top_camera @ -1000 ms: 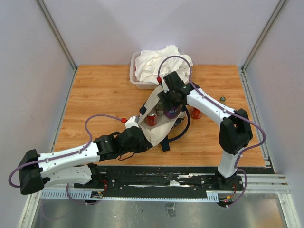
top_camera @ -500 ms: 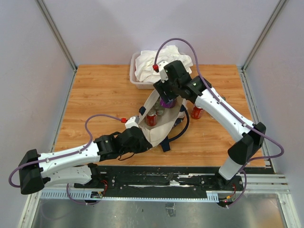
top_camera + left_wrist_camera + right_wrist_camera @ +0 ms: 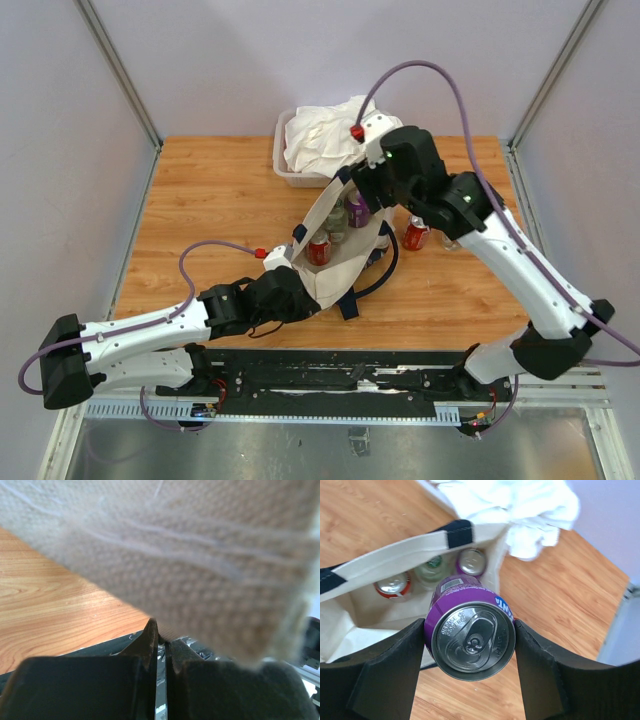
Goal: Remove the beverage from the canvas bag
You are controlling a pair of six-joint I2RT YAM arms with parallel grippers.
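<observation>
Lettering "…NTA" marks purple can pinched by right hand — over canvas bag.

Cream canvas bag, navy straps; purple can.

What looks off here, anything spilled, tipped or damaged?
Nothing spilled or damaged. The cream canvas bag sags open, its rim pinched by the left gripper. White cloth overflows the clear plastic tub behind it. The right gripper holds a purple soda can by its sides above the bag.
</observation>
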